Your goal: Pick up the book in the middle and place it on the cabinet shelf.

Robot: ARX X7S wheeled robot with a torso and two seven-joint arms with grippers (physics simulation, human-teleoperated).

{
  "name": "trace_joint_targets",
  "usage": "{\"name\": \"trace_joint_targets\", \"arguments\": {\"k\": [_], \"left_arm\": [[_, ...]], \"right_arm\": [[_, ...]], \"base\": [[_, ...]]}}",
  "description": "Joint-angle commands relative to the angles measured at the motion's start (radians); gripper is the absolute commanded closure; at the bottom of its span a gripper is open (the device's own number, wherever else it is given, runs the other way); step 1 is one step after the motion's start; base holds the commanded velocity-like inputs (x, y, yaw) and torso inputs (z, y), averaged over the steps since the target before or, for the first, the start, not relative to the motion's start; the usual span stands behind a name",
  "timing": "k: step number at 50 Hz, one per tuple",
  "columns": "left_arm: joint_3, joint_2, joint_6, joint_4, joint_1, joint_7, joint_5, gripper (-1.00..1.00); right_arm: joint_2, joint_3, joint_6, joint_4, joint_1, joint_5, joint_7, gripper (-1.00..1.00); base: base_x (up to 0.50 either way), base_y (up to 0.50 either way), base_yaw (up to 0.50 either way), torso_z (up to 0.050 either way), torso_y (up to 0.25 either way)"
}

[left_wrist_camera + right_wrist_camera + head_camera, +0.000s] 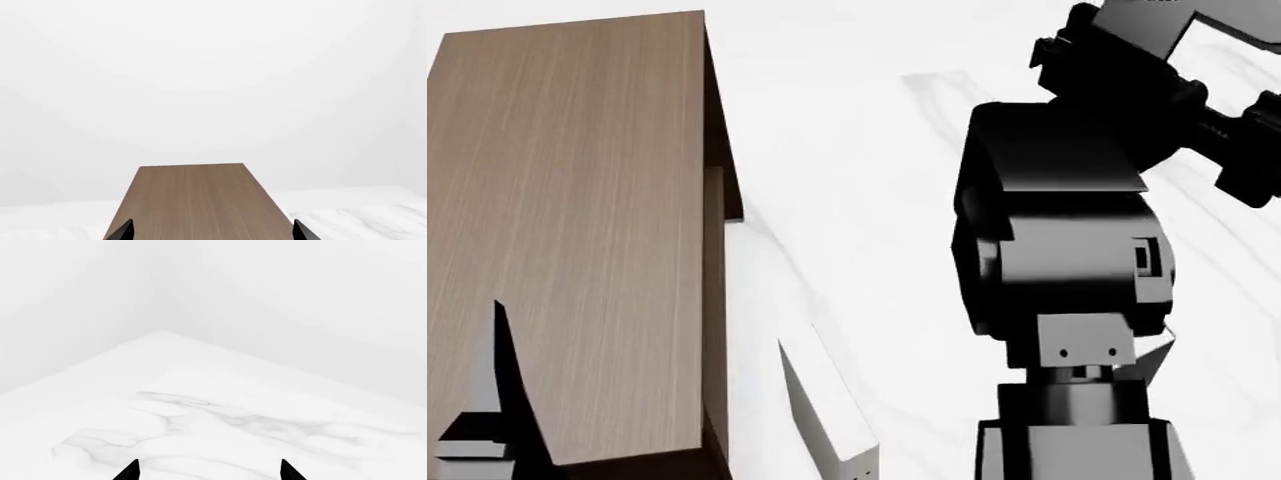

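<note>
The cabinet shelf is a tall wood-grain box at the left of the head view, with a lighter brown top and a dark side. My left gripper is open and empty above its near end, one finger over the top and the other past its side edge. In the left wrist view the cabinet top lies between the spread tips of the left gripper. My right gripper is open and empty over white marble floor. In the head view, one white book is just right of the cabinet and another is partly behind my right arm.
White marble floor stretches to the right of the cabinet and also shows in the right wrist view. My black right arm fills the right of the head view. Plain white walls stand behind.
</note>
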Motion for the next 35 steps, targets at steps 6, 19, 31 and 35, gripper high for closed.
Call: {"name": "trace_joint_targets", "arguments": {"k": [6, 19, 31, 35], "left_arm": [[-0.025, -0.026, -0.001, 0.03, -0.001, -0.032, -0.038, -1.0], [-0.019, -0.039, 0.013, 0.024, -0.003, -0.045, -0.05, -1.0], [-0.024, -0.046, 0.024, 0.023, -0.002, -0.051, -0.064, -1.0], [-0.029, -0.049, 0.029, 0.023, 0.0, -0.053, -0.07, -1.0]], "right_arm": [[0.01, 0.047, 0.071, 0.174, 0.03, 0.031, 0.243, -1.0], [-0.005, 0.166, 0.091, 0.27, 0.055, 0.17, 0.287, -1.0], [-0.001, 0.171, 0.087, 0.338, 0.092, 0.24, 0.271, -1.0], [0.001, 0.175, 0.086, 0.341, 0.096, 0.259, 0.267, -1.0]], "base": [[0.0, 0.0, 0.0, 0.0, 0.0], [0.0, 0.0, 0.0, 0.0, 0.0], [0.0, 0.0, 0.0, 0.0, 0.0], [0.0, 0.0, 0.0, 0.0, 0.0]]}}
